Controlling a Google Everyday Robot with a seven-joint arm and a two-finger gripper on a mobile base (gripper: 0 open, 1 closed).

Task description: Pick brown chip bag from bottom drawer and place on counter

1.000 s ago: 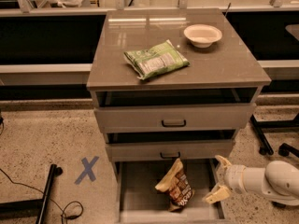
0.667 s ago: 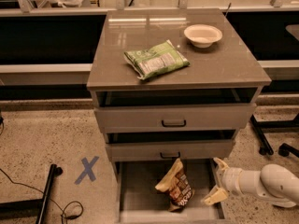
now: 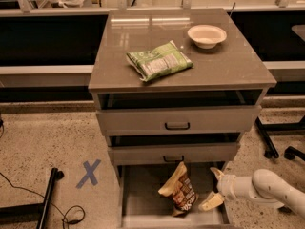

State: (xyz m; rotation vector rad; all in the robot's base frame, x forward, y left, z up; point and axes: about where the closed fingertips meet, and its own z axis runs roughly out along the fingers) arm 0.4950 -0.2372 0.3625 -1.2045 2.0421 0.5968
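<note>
The brown chip bag [image 3: 178, 191] lies in the open bottom drawer [image 3: 143, 194], dark brown with a pale yellow top, leaning toward the drawer's middle. My gripper [image 3: 213, 187] is at the drawer's right side, just right of the bag and apart from it. Its two pale fingers [image 3: 211, 202] are spread open and empty. The white arm reaches in from the lower right. The counter [image 3: 228, 61] is the glossy grey-brown top of the cabinet above.
A green and white snack bag [image 3: 159, 60] and a white bowl [image 3: 207, 35] sit on the counter. Two shallower drawers with black handles [image 3: 177, 125] are above. A blue X [image 3: 89, 172] marks the floor at left, near a black stand leg [image 3: 47, 197]. Chair wheels [image 3: 289, 152] stand at right.
My gripper has moved a little left, closer to the brown chip bag. The bag and drawers have not moved.
</note>
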